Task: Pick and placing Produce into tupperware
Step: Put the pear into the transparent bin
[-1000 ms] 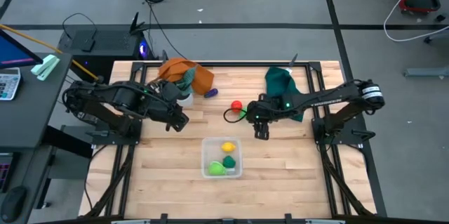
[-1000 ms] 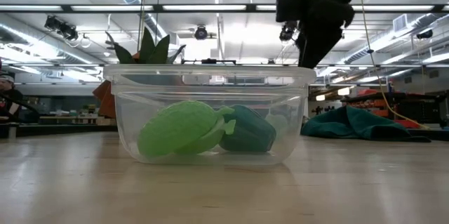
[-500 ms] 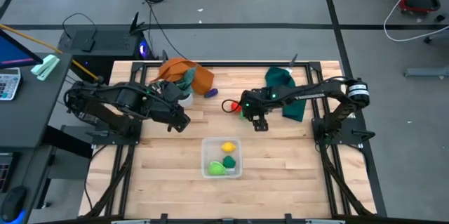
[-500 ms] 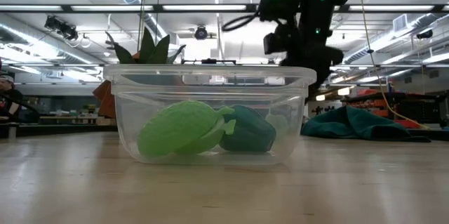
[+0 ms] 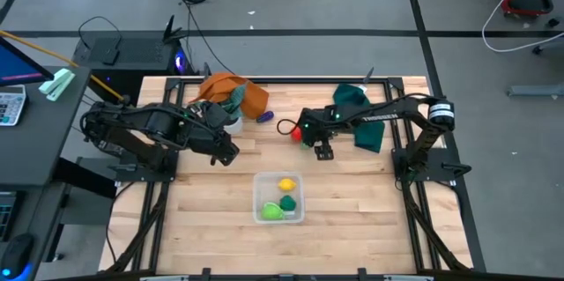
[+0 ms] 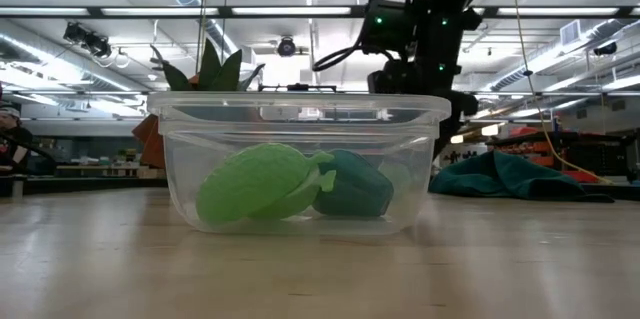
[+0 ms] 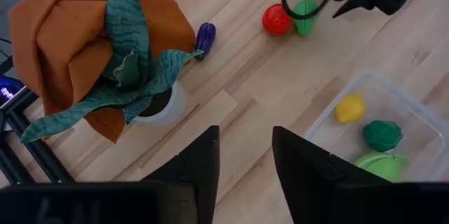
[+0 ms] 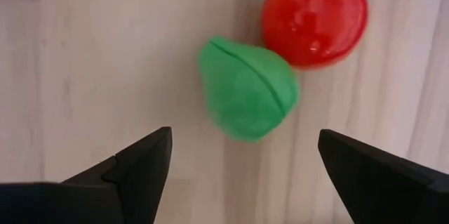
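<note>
We are in the picking step: our right gripper [image 8: 238, 161] hangs over the table with its fingers wide apart and nothing between them, a green piece [image 8: 247, 88] lying on the wood straight ahead of it and a red piece [image 8: 315, 17] touching that one on its far side. From above, this gripper sits near the middle of the table beside the dark green cloth [image 5: 357, 103], with the red piece just showing at its edge. The next move, as we judge it, is to lower the open fingers around the green piece and close without nudging the red one away. The clear container [image 5: 279, 199] stands near the front edge, already holding a yellow piece [image 5: 286, 184] and two green ones. A purple piece [image 7: 204, 38] lies by the orange cloth [image 7: 63, 34] and the small white plant pot [image 7: 165, 106]. Our left gripper [image 7: 244, 164] waits above the left side of the table, fingers a little apart and empty. The surface is pale wooden planking [image 5: 203, 193]; beyond it, the low view shows a large hall with strip lights overhead.
</note>
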Available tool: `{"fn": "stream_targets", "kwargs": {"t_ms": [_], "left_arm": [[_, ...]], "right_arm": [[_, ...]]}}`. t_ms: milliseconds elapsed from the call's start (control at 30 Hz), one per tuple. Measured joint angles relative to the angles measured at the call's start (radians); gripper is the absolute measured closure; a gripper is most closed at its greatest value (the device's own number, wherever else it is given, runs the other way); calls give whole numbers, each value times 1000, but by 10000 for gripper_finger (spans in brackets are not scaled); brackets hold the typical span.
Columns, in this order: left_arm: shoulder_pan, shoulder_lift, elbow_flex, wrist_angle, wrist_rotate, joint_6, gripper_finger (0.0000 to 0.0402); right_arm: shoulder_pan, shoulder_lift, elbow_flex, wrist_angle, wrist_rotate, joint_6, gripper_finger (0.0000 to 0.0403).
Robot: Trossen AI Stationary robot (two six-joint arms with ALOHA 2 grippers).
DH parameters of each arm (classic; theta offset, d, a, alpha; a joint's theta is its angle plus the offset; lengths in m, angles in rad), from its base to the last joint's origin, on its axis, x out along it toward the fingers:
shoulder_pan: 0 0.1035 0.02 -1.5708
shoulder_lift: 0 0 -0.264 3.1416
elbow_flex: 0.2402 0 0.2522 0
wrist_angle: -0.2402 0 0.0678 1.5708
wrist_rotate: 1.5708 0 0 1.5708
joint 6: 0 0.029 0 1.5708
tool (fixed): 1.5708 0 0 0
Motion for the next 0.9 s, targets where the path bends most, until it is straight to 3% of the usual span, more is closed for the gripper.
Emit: {"fn": "stream_targets", "kwargs": {"t_ms": [900], "left_arm": [[0,0,0,5,0,-7,270]], "right_arm": [[-25,113,38,97,-75,75,96]]}}
